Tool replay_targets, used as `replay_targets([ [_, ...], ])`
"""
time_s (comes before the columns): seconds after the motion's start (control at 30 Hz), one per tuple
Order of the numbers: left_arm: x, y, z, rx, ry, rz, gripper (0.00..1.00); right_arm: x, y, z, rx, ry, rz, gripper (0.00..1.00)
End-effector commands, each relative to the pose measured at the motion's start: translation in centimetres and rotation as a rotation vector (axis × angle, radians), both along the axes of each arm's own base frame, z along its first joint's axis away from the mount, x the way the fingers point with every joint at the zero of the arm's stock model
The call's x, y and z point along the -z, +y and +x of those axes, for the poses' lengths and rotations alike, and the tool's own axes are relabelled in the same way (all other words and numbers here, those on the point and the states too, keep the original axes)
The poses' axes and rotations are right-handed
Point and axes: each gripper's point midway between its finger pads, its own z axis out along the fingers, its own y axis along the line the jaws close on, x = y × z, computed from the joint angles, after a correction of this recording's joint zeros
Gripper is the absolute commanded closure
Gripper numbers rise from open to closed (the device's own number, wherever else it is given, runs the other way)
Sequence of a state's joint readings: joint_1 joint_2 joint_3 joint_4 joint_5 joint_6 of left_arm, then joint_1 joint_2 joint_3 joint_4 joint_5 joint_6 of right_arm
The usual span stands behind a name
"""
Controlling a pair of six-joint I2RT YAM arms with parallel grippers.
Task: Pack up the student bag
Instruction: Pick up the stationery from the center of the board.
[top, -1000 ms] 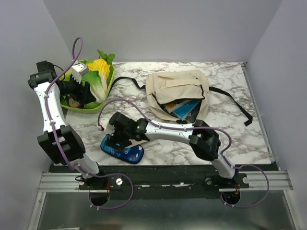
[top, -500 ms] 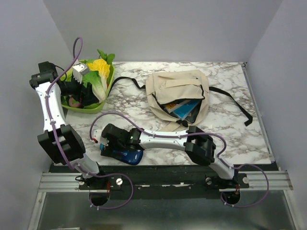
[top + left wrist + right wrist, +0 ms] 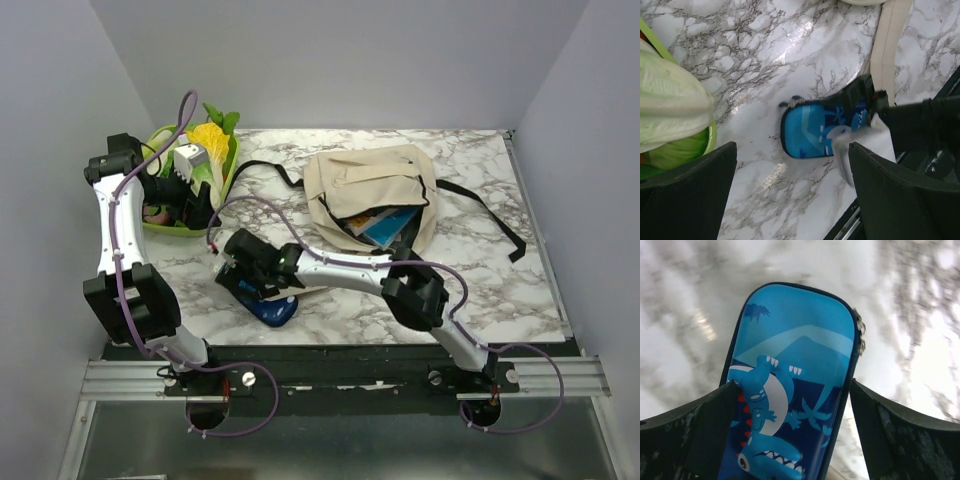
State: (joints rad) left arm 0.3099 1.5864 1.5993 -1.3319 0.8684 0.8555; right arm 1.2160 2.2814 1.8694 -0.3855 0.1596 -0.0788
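The student bag (image 3: 368,185), beige cloth with black straps, lies at the back middle of the marble table, its mouth unzipped over a blue book (image 3: 392,226). A blue dinosaur-print pencil case (image 3: 272,308) (image 3: 795,375) (image 3: 815,131) lies flat near the front left. My right gripper (image 3: 250,283) (image 3: 792,432) is open and low over the case, one finger on each long side of it. My left gripper (image 3: 195,203) (image 3: 792,195) hangs open above the table beside the green tray, with nothing between its fingers.
A green tray (image 3: 222,190) (image 3: 711,142) of toy vegetables, with a pale cabbage (image 3: 670,100), stands at the back left. A beige bag strap (image 3: 889,45) runs along the table near the pencil case. Black straps (image 3: 490,215) trail left and right of the bag.
My left gripper has swung from over the tray out toward the table and its jaws have spread. My right gripper has shifted over the pencil case, which now lies slightly further back.
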Motion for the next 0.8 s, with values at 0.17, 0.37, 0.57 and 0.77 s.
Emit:
replay_targets([
  [0.17, -1.0, -0.8, -3.0, 0.135, -0.024, 0.086, 0.01, 5.3, -11.3, 9.8, 0.455, 0.085, -0.14, 0.0],
  [0.37, 2.6, -3.0, -5.1, 0.21, 0.063, 0.106, 0.01, 3.3, -10.9, 8.4, 0.497, 0.303, 0.089, 0.0],
  [0.57, 4.9, -5.7, -5.6, 0.221, 0.122, 0.077, 0.01, -1.1, -11.6, 8.6, 0.547, 0.432, 0.294, 0.0],
  [0.77, 7.9, -7.1, -5.9, 0.227, 0.197, 0.076, 0.01, -2.2, -13.8, 7.3, 0.583, 0.425, 0.335, 0.0],
])
